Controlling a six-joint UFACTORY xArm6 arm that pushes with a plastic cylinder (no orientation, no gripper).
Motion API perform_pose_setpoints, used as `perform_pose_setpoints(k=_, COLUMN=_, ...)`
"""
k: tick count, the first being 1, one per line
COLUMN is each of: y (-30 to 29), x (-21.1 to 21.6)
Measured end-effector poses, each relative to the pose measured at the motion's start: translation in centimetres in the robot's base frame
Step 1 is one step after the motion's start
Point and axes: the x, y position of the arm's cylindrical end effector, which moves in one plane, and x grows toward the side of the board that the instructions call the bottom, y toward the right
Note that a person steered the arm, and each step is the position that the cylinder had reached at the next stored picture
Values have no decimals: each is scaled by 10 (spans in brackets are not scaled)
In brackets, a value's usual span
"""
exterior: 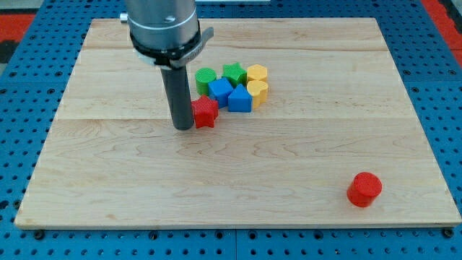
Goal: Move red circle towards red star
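The red circle (364, 189) sits alone near the view's bottom right of the wooden board (108, 180). The red star (206, 112) lies near the board's middle, at the lower left of a cluster of blocks. My tip (183, 127) rests on the board touching the red star's left side, far to the left of and above the red circle.
The cluster right of and above the red star holds a green circle (206, 78), a green star (232, 71), two blue blocks (220, 91) (240, 100), a yellow hexagon (258, 73) and a yellow heart (258, 91). A blue pegboard (29, 87) surrounds the board.
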Motion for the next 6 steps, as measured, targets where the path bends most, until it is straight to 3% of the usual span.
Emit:
perform_pose_setpoints(k=2, y=42, x=-49)
perform_pose_setpoints(k=3, y=22, x=-30)
perform_pose_setpoints(k=4, y=43, x=47)
perform_pose_setpoints(k=5, y=109, x=134)
perform_pose_setpoints(k=6, y=115, x=151)
